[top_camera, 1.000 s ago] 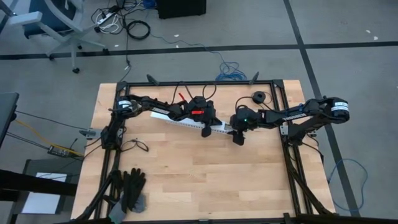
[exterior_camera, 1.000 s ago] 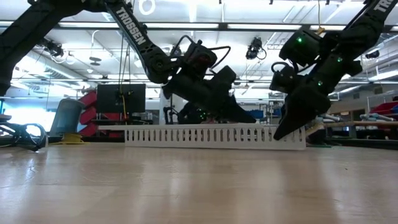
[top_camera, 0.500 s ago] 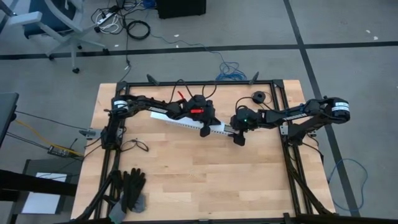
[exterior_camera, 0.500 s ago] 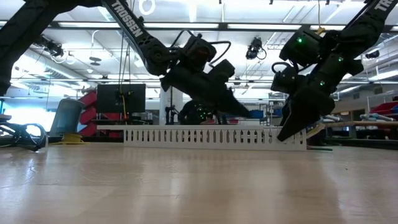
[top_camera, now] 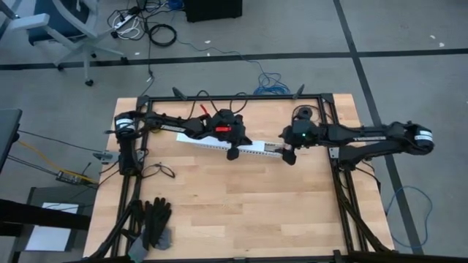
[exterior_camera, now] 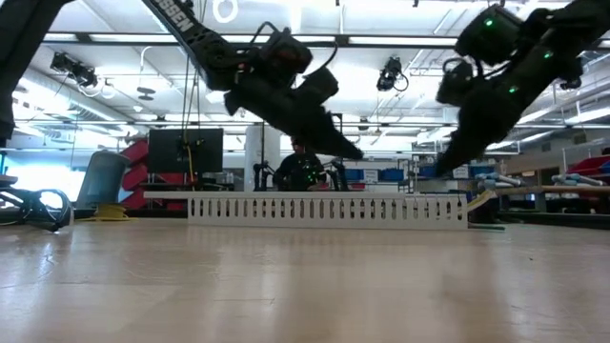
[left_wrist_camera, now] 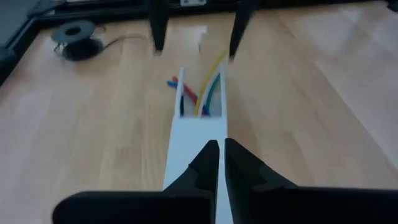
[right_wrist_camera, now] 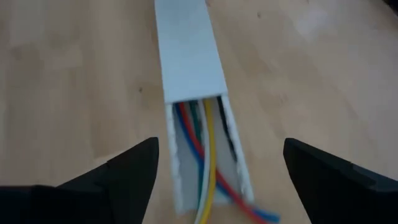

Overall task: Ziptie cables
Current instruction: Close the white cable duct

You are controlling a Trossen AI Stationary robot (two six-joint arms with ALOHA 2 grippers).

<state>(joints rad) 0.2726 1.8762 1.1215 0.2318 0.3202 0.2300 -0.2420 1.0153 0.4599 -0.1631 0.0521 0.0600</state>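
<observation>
The cables (right_wrist_camera: pixel 205 155) are barely visible from overhead; only the wrist cameras show them. They lie lengthwise inside the white slotted channel (top_camera: pixel 219 143), which rests on the far half of the wooden table (top_camera: pixel 219 204). A white cover (right_wrist_camera: pixel 186 50) closes most of the channel, hiding the cables' run beneath it. At the uncovered end, red, green, blue, yellow, white and black strands show, and a few ends spill past the channel's mouth. No zip tie can be made out.

The left gripper (left_wrist_camera: pixel 221 158) hangs above the covered channel, fingers pressed together, holding nothing. The right gripper (right_wrist_camera: pixel 214 186) hovers over the channel's open end, fingers spread wide, clear of the cables.

"TROSSEN" is partly legible on the arm in the low view. A dark spool (left_wrist_camera: pixel 78 38) sits near the table's far edge.
</observation>
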